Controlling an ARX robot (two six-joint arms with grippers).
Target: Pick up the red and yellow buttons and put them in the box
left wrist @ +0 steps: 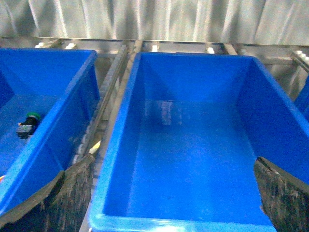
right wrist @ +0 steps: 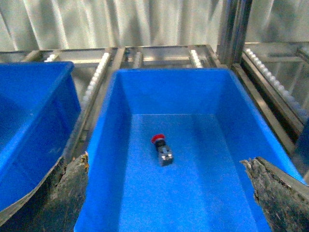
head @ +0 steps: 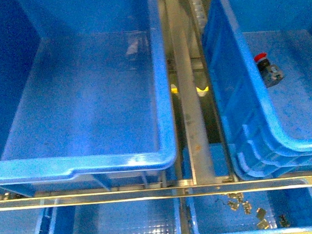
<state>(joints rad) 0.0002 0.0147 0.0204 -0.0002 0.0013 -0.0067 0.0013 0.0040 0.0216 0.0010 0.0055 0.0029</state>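
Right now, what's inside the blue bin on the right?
One red button lies on the right bin's floor. Fingers of the right tool cover its near corners.

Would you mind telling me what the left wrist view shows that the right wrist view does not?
Only the left wrist view: a green-capped switch in a neighbouring bin, beside an empty blue bin. Only the right wrist view: a red button lying on its side on the floor of another bin. Both: blue bins on a roller rack, a metal wall behind, and an open tool, the left tool and the right tool.
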